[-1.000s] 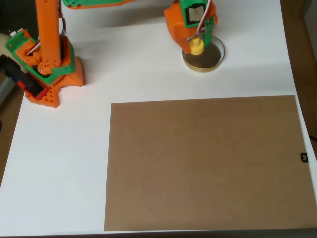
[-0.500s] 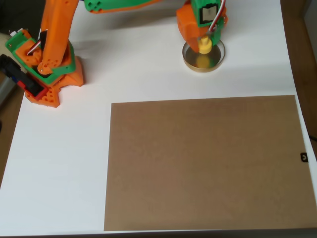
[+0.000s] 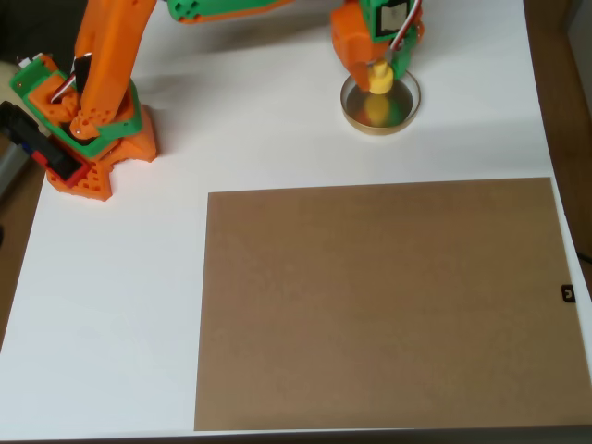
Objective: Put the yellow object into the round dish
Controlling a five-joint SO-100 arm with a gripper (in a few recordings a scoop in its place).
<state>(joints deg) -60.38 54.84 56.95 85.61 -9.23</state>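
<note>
Overhead view, gripper: orange-and-green two-finger gripper clamped on the small bright yellow plastic piece.
Overhead view, yellow piece: above the middle of the round tan-rimmed shallow dish; contact with the dish floor unclear.
Progress: carry appears done; release and withdrawal remain.

A big brown board lies flat on the white table, filling the table's lower right part in the overhead view, with a small black tag sitting on the board's right edge.
</note>
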